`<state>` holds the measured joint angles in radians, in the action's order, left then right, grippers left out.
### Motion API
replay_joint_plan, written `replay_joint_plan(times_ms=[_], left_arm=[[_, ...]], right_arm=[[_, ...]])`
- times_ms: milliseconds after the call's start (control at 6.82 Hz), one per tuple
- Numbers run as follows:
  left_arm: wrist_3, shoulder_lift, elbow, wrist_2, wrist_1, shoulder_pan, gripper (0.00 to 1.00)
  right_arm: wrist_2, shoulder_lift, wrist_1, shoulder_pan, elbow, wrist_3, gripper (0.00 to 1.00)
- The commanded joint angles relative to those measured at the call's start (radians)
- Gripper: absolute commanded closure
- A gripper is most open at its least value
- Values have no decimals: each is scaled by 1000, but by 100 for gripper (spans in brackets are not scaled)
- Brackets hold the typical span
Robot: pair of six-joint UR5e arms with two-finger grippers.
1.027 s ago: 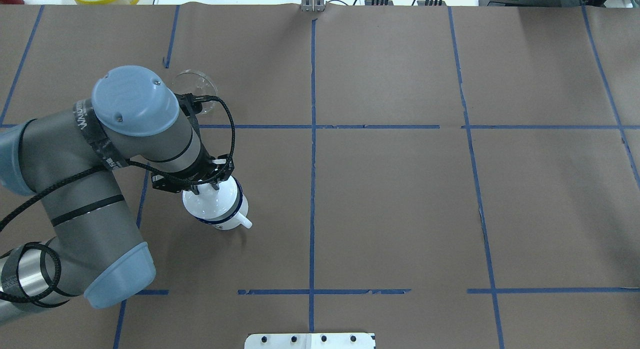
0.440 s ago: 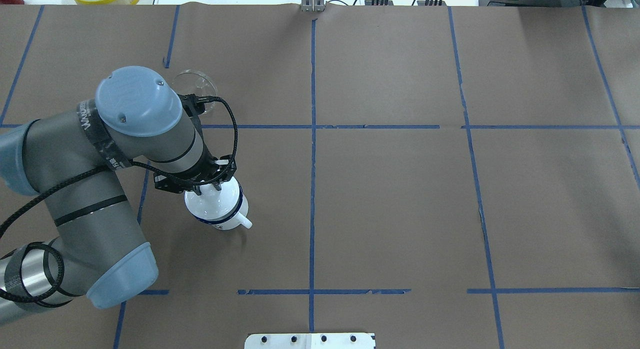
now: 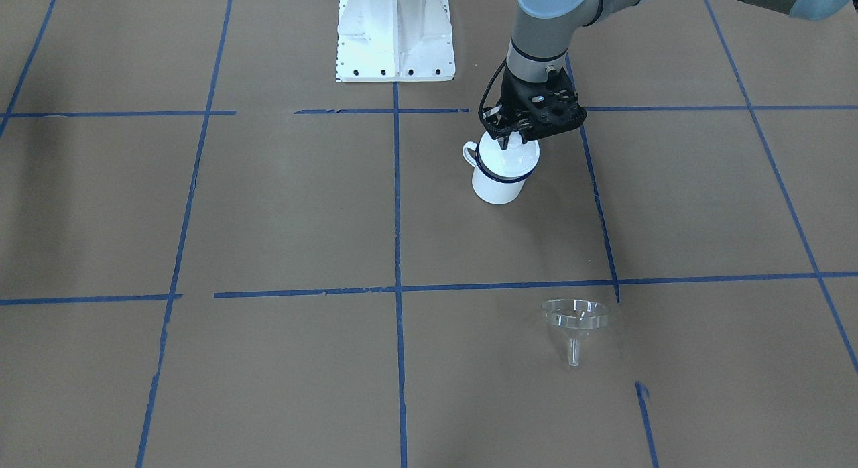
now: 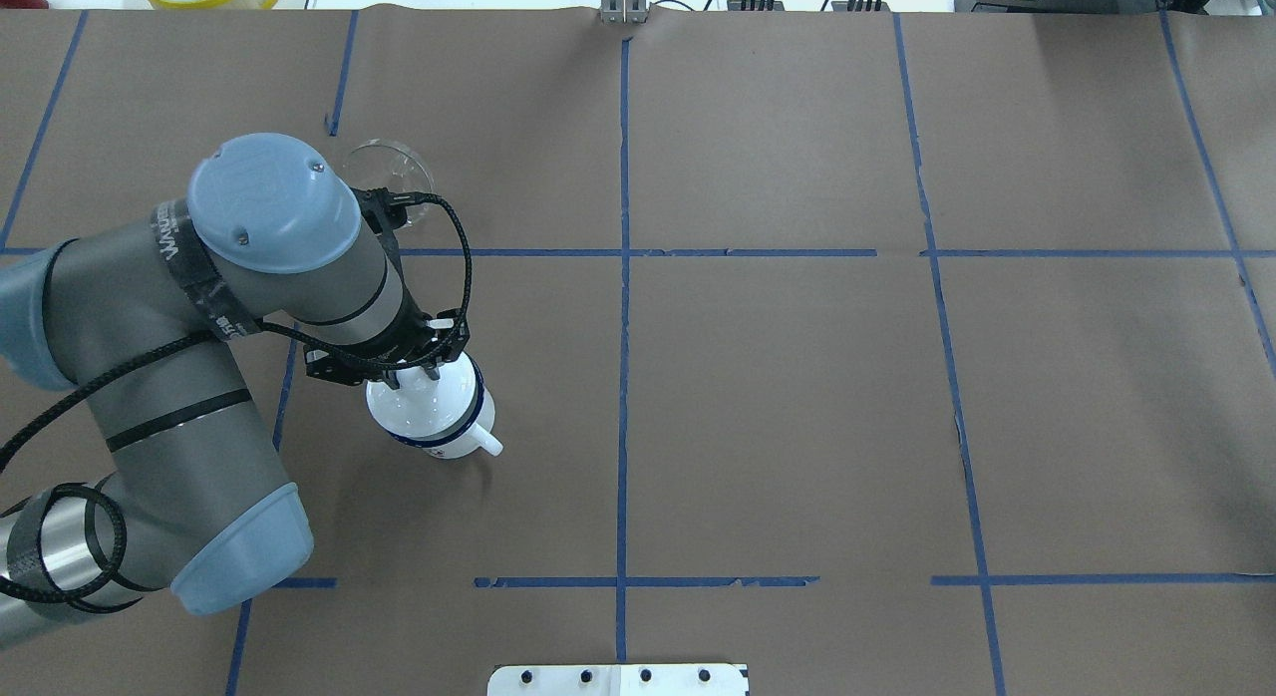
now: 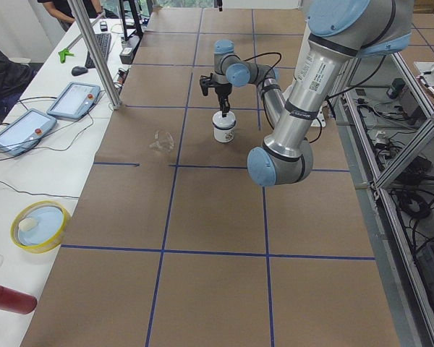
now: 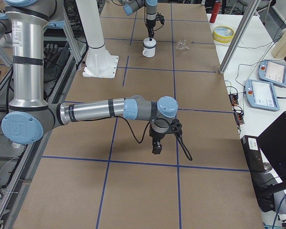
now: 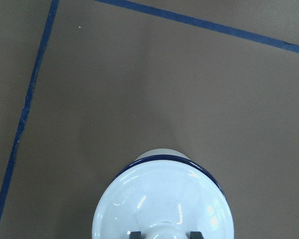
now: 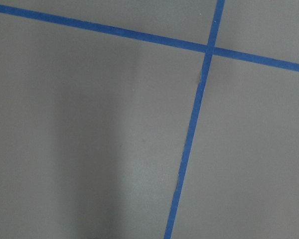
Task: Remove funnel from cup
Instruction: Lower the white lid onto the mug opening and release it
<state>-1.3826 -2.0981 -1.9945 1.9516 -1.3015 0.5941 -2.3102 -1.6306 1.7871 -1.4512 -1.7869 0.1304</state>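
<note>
Left wrist-mounted: left jaws grip lid knob [image 7: 164,230]; front-facing shows funnel [image 3: 575,319] whole; right jaws, cannot tell.

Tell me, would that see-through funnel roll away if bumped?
Probably a little. The funnel lies tipped on its round rim and thin spout, so a nudge would likely swing it in a curve. It looks thin and clear, so probably light and skiddy.

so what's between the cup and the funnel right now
Only bare brown paper crossed by one blue tape line, seen in the front-facing view; the funnel sits apart from the cup.
</note>
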Motion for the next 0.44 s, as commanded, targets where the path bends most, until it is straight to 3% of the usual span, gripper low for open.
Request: replay_joint_plan(times_ms=[0,293], left_arm=[[2,1,-1,0,-12,3,0],[10,3,-6,0,-12,6,0]], right_arm=[[0,0,0,0,1,0,0],[0,0,0,0,0,0,0]])
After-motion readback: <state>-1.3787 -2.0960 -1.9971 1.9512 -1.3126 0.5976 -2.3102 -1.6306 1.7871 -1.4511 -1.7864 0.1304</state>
